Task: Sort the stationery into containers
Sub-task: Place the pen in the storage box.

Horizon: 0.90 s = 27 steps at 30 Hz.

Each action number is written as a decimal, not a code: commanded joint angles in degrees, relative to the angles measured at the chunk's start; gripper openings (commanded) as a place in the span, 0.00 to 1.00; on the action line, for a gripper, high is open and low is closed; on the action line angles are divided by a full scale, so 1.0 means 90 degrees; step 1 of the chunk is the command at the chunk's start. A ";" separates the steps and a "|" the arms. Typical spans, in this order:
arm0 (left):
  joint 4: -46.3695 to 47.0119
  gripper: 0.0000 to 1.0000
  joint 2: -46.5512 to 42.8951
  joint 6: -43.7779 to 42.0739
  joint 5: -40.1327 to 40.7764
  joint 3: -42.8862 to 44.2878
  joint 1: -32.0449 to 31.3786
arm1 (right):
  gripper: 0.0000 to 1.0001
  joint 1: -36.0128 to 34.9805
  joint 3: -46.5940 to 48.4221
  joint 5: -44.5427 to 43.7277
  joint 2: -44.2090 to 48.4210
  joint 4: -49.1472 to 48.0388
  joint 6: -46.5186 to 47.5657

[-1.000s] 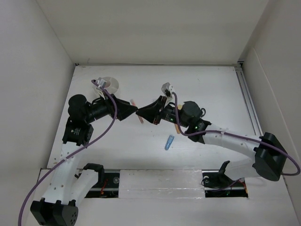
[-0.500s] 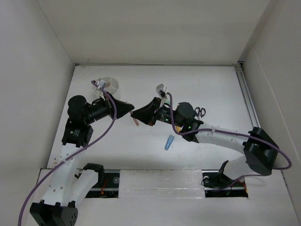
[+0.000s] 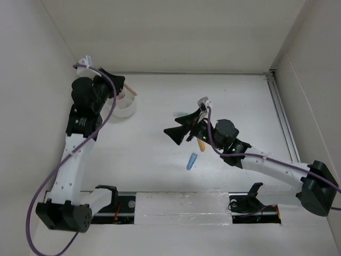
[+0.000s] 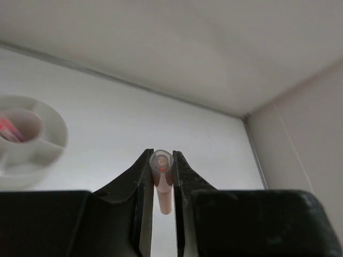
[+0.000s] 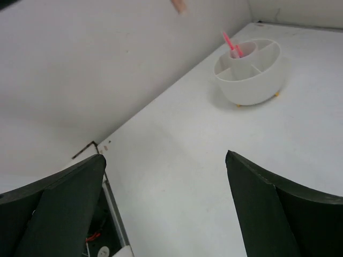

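Note:
My left gripper [image 3: 122,85] is raised at the back left and shut on a pale orange pen [image 3: 130,90], which points out over the round white tub [image 3: 128,110]. In the left wrist view the pen [image 4: 163,188] sits pinched between the two fingers of that gripper [image 4: 162,158], with the tub [image 4: 49,140] lower left. Pink pens [image 4: 7,129] stand in the tub's middle compartment. My right gripper [image 3: 171,123] hovers mid-table, open and empty. Its wrist view shows the gripper [image 5: 165,156] wide apart, facing the tub [image 5: 257,80]. A blue marker [image 3: 192,160] lies on the table.
White walls close the table at the back, left and right. A metal rail [image 3: 283,122] runs along the right edge. The tub stands on small orange feet [image 5: 277,94]. The arm bases and a mounting strip [image 3: 181,205] line the near edge.
The pen has passed from the right gripper to the left, which shut on it, rose and swung back-left over the tub. The right gripper has opened wide and drawn back to the right.

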<state>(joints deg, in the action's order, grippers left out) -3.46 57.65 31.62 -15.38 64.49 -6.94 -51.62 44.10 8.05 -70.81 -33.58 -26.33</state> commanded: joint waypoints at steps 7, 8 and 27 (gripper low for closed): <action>0.0013 0.00 0.2656 -0.1500 0.3787 0.2804 0.0087 | 1.00 0.0061 -0.0808 -0.0650 0.1928 0.1163 0.0503; 0.0014 0.00 0.2783 -0.1617 0.4001 0.2805 0.0087 | 1.00 0.0061 -0.0982 -0.0651 0.2075 0.1221 0.0503; 0.1791 0.00 0.4140 -0.2048 0.3906 0.1292 0.0253 | 1.00 0.0061 -0.1921 -0.0534 0.3697 0.2003 0.0503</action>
<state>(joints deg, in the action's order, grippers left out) 8.19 94.63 14.09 19.92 76.66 -4.78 -50.96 27.35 3.01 -38.96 -15.29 -22.22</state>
